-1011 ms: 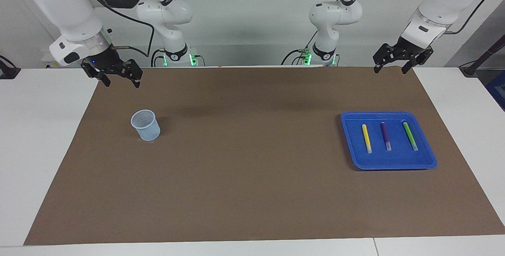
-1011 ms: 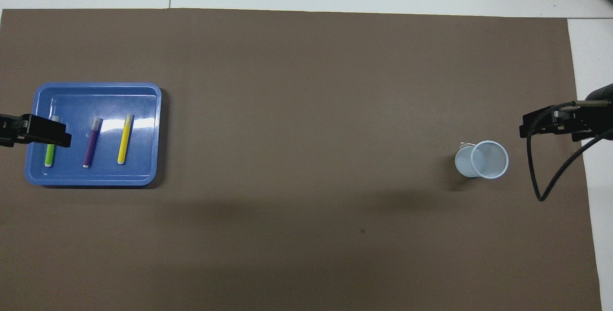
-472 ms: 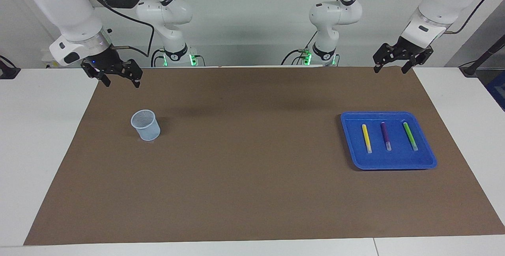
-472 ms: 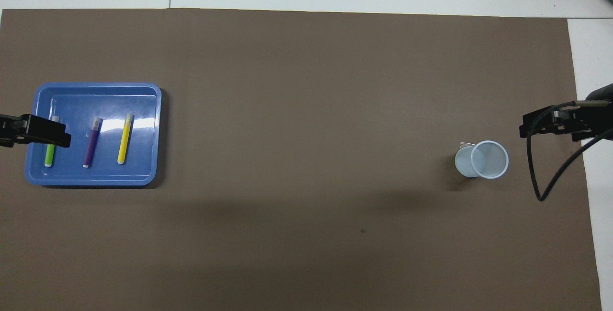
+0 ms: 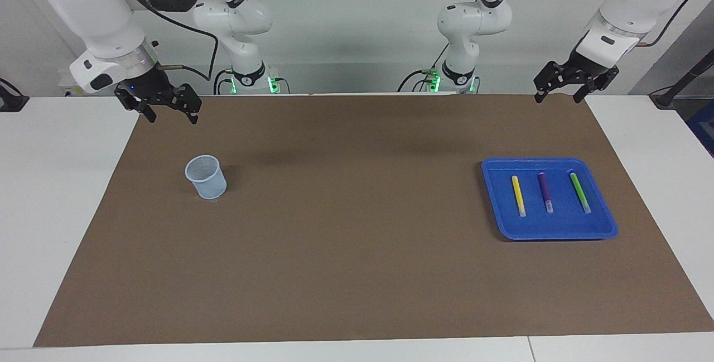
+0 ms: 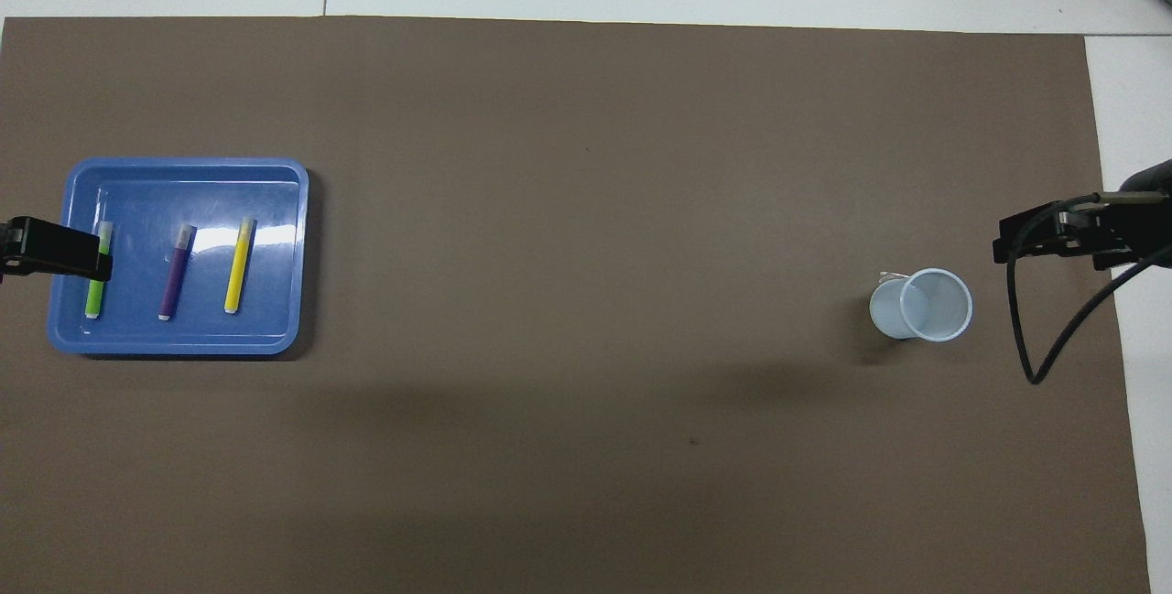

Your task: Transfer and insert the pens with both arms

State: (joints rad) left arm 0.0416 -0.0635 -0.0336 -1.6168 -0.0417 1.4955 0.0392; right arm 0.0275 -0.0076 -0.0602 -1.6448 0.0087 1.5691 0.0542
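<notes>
Left gripper (image 5: 559,96) has shifted slightly toward the left arm's end of the table since a second ago; in the overhead view it now covers less of the tray. Nothing else moved.

Wide brown paper mat (image 5: 357,273) covers most of the white table (image 5: 61,194).

Two large white jointed arms with black joints: left arm (image 5: 619,10) hangs its gripper over the tray at its own end of the table, fingers spread wide, holding nothing. Right arm (image 5: 106,33) waits with the right gripper (image 5: 170,116) over the mat at the right arm's end — fingers also apart, empty.

Flat blue plastic rectangular tray (image 5: 558,231) sits on the mat toward the left arm's end, about as far from the robots as the left gripper hangs.

Small translucent pale-blue plastic cup (image 5: 206,177) stands upright on the mat toward the right arm's end, well apart from the tray.

Three slim marker-like pens lie side by side in the tray, apart from each other, whitish ends pointing away from the robots — yellow pen (image 5: 519,195) on the cup's side, purple pen (image 5: 545,191) in the middle, bright green pen (image 5: 579,192) nearest the table's end. In the overhead view the left gripper overlaps the green pen; in the facing view it is well clear of it.
</notes>
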